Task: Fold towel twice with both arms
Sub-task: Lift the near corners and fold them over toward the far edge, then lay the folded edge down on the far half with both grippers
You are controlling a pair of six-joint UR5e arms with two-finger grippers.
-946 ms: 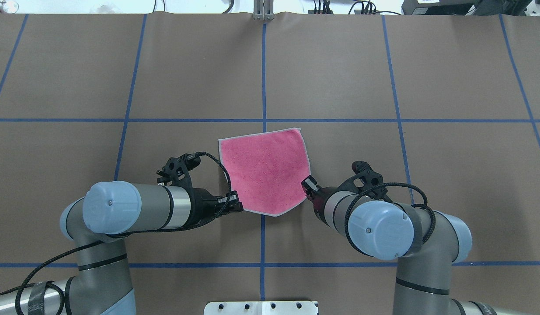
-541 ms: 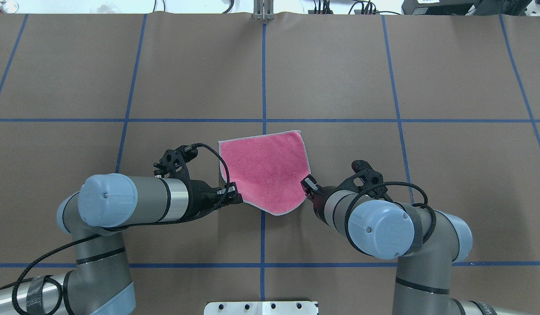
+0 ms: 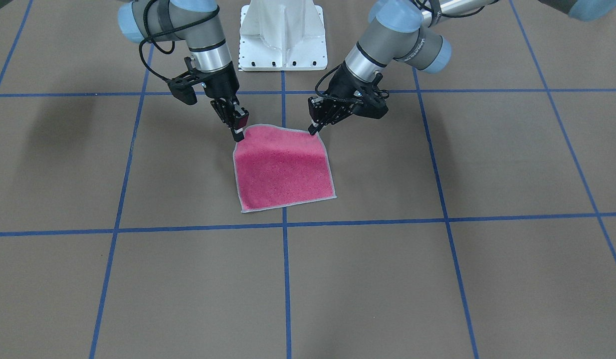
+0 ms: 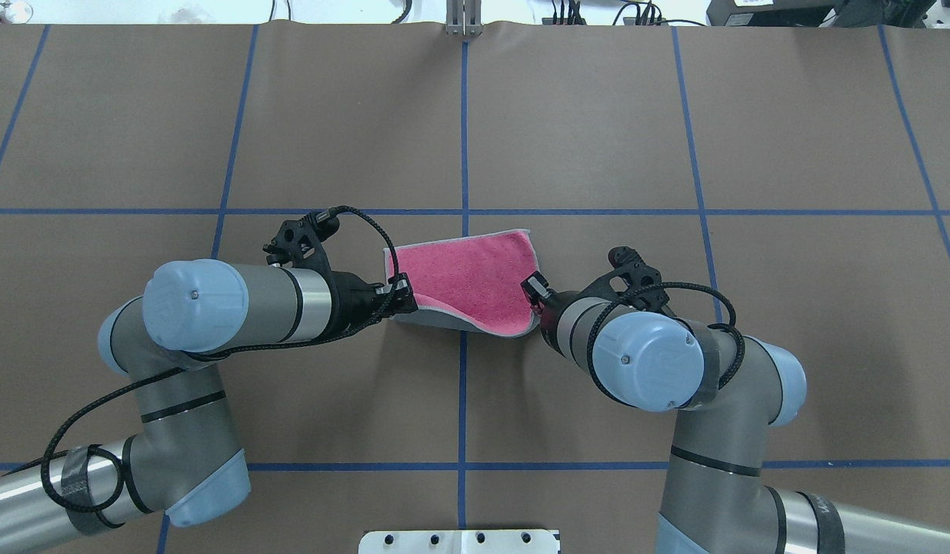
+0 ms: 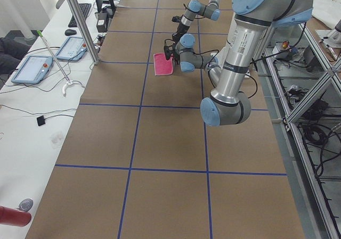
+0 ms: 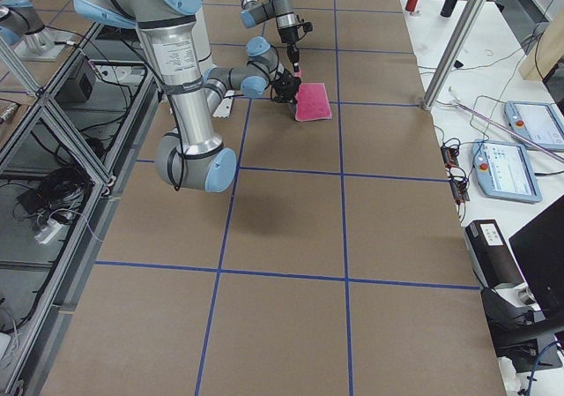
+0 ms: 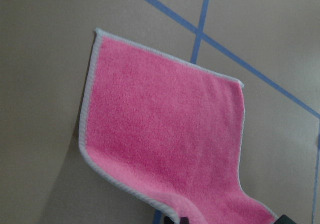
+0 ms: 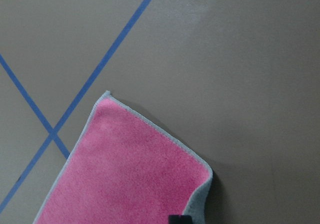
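The towel (image 4: 467, 275) lies pink face up near the middle of the table. Its far edge rests flat on the brown surface and its near edge is lifted, showing the grey underside (image 4: 444, 317). My left gripper (image 4: 404, 302) is shut on the towel's near left corner. My right gripper (image 4: 533, 291) is shut on the near right corner. In the front-facing view the towel (image 3: 283, 169) rises toward the two grippers, the left gripper (image 3: 312, 130) on the view's right and the right gripper (image 3: 238, 133) on its left. Both wrist views show the pink cloth (image 7: 165, 134) (image 8: 130, 184) sloping down to the table.
Blue tape lines (image 4: 464, 138) divide the brown table cover into squares. The white bolted pedestal (image 3: 283, 35) stands behind the arms. A side bench with tablets (image 5: 32, 68) and a keyboard runs past the table's far edge, with metal posts (image 6: 449, 52).
Both grippers have moved away from the robot's base, carrying the towel's near corners up and over. The near edge has left the table and the grey underside now shows.
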